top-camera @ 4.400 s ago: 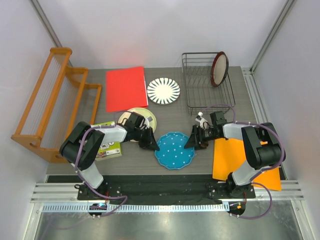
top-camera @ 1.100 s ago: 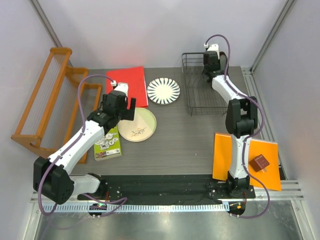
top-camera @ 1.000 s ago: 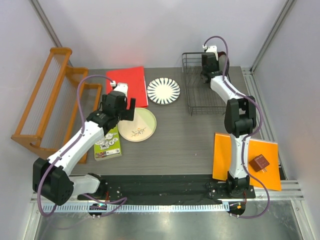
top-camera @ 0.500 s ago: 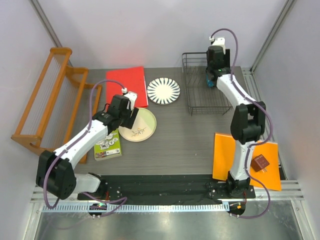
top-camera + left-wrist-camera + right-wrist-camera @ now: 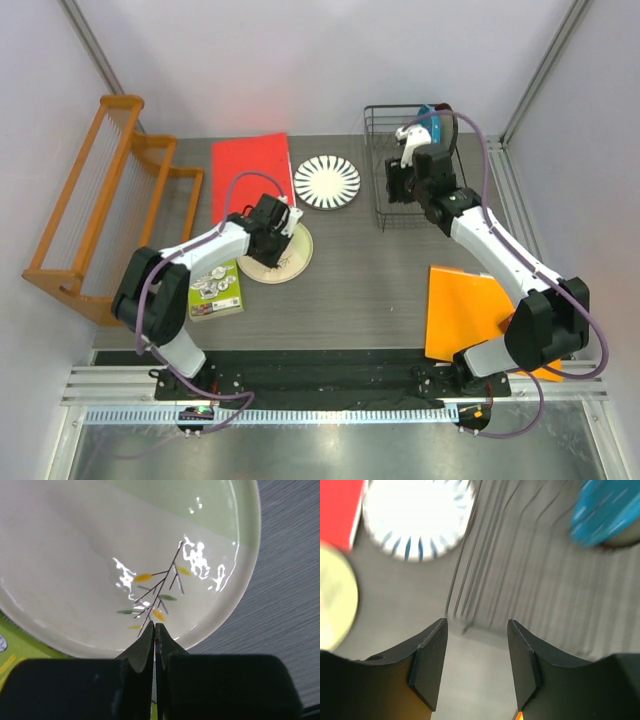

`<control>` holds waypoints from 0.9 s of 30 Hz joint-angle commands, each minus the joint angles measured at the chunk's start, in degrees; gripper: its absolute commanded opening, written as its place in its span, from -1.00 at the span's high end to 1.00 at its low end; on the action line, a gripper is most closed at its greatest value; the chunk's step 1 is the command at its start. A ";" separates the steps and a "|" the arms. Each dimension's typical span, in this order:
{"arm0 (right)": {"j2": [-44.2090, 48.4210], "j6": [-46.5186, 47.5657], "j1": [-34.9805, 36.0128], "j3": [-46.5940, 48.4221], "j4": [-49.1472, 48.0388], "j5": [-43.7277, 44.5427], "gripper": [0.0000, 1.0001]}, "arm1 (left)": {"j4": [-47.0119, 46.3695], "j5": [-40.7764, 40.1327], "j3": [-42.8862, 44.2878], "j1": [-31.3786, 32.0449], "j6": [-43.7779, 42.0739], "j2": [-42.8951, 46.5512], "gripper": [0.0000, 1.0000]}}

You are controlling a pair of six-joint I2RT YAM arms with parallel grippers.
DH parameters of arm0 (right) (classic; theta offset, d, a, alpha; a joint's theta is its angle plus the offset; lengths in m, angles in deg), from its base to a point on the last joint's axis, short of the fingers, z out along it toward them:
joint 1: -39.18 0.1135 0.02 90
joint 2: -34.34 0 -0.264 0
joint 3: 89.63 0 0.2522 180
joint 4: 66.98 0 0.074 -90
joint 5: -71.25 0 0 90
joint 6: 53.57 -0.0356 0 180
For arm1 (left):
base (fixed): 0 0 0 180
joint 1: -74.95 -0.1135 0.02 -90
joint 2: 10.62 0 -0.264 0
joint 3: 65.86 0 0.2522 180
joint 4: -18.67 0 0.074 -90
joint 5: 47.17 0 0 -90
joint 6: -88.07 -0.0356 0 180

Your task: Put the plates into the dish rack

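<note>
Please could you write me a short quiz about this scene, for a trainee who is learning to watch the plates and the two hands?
1. True or false: the blue dotted plate is in the wire dish rack.
2. How many plates lie flat on the table?
3. The left hand is: A open; B shut; C out of view.
Key: 1 true. 2 two, the cream twig plate and the petal plate. 3 B.
</note>
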 commanded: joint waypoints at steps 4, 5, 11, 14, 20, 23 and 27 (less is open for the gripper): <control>5.85 -4.38 0.60 -9.31 3.98 -9.88 -0.13 | 0.71 3.79 5.51 5.67 0.51 -6.38 1.00; 7.08 -4.73 0.60 -10.89 3.98 -9.88 -0.13 | 0.88 3.79 6.21 7.07 0.43 -7.18 1.00; 13.75 -8.77 0.60 -17.93 3.98 -11.55 -0.13 | 2.37 4.75 9.11 12.61 2.44 -12.72 1.00; 17.79 -10.35 0.60 -21.18 4.42 -12.17 -0.14 | 2.64 6.25 10.08 16.29 2.80 -13.69 1.00; 22.81 -10.71 -0.54 -26.10 7.58 -12.17 -0.15 | 3.17 6.69 11.84 25.97 3.24 -14.30 1.00; 24.49 -10.97 -1.51 -27.25 8.81 -12.26 -0.15 | 3.69 6.34 14.21 30.72 3.24 -15.35 1.00; 25.89 -10.71 -2.56 -28.04 9.96 -12.26 -0.16 | 4.83 1.25 19.04 35.55 3.06 -15.80 0.94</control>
